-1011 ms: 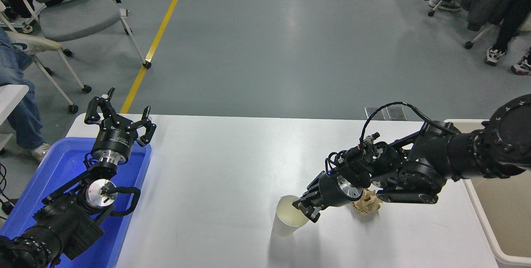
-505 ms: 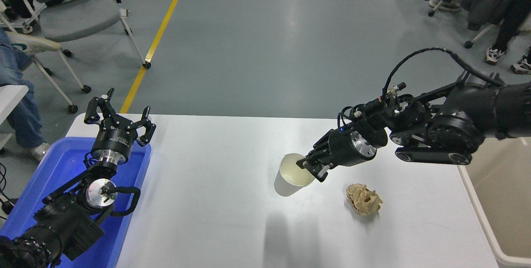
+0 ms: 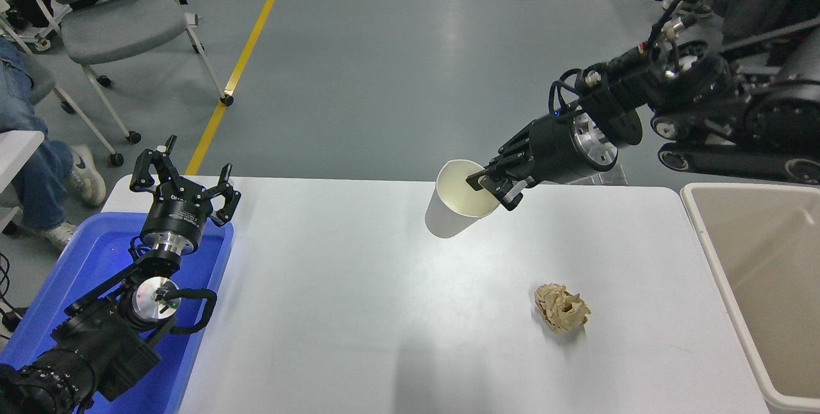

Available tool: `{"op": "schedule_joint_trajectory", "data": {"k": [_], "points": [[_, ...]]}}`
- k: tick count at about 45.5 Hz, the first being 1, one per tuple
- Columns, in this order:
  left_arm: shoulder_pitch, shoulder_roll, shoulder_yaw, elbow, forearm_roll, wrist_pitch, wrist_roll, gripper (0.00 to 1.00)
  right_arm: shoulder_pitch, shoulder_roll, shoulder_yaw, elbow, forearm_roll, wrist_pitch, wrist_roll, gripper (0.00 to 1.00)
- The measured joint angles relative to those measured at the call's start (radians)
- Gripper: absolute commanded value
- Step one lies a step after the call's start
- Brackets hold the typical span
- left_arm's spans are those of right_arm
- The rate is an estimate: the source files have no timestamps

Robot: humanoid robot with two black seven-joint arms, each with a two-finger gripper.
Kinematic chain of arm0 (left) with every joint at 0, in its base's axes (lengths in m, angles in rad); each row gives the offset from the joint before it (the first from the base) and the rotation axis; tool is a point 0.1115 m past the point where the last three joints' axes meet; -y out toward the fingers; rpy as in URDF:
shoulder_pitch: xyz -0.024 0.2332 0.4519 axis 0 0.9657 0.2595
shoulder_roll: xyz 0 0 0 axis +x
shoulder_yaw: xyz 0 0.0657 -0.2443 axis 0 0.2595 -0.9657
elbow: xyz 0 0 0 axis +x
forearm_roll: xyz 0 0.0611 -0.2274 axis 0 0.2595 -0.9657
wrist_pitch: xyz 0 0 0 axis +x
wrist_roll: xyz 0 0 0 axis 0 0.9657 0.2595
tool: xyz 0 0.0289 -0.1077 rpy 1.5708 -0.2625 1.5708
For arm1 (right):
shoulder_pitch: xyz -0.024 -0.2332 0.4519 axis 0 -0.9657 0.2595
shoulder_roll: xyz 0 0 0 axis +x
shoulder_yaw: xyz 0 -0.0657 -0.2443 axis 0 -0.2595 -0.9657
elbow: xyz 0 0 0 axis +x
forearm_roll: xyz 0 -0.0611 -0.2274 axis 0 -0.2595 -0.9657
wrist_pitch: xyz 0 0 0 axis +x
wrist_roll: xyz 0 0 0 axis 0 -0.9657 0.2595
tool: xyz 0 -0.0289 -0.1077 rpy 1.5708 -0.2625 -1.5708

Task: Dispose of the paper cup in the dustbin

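Observation:
The paper cup (image 3: 456,199) is white with a cream inside and hangs tilted in the air, well above the table's far middle. My right gripper (image 3: 494,187) is shut on the cup's rim, one finger inside and one outside. The arm reaches in from the upper right. The dustbin (image 3: 756,273) is a large beige bin standing past the table's right edge, right of and below the cup. My left gripper (image 3: 186,178) is open and parked over the blue tray at the lower left.
A crumpled tan paper ball (image 3: 562,307) lies on the white table (image 3: 359,311) right of centre. A blue plastic tray (image 3: 102,260) sits at the left edge. Chairs and a seated person's legs (image 3: 32,164) are at the far left; more people's feet are at the top right.
My right gripper has lifted the cup off the table, up and away toward the far side. The paper ball, earlier half hidden by the arm, now lies in plain view. The left arm is still.

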Motion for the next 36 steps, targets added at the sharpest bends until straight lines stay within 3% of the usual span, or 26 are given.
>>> {"op": "schedule_joint_trajectory", "data": {"k": [18,36], "points": [[0.0,0.0,0.0,0.0,0.0,0.0,0.0,1.0,0.021,-0.094,0.021,-0.005,0.018,0.023,0.004,0.0],[0.0,0.0,0.0,0.0,-0.001,0.0,0.0,1.0,-0.118,-0.407,0.053,-0.106,0.017,0.021,0.005,0.0]]}}
